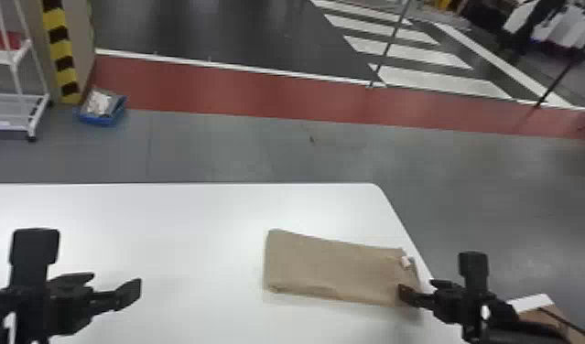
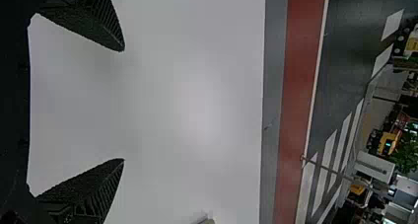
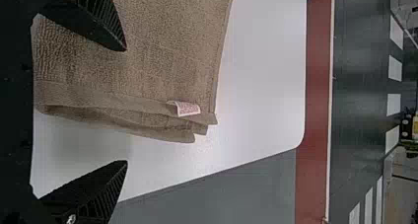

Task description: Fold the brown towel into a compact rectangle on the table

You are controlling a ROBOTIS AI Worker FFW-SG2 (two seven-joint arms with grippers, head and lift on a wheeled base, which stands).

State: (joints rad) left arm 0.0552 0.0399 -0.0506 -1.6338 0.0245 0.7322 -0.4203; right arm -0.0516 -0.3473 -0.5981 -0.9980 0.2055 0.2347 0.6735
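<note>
At the right end of the brown towel [image 1: 332, 270], the right gripper [image 1: 416, 285] stands released, fingers spread, one above the cloth, the other beyond its edge. Near the towel's far right corner, a small white tag [image 3: 188, 109] bears reddish print too small to read. Nubby and layered, the towel lies as a long rectangle on the smooth white table [image 1: 190, 215]. Well to the left, the left gripper [image 1: 116, 279] hangs wide apart.

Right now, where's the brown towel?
Head view: brown towel lies on the white table, right of centre, beside the right end effector.
</note>
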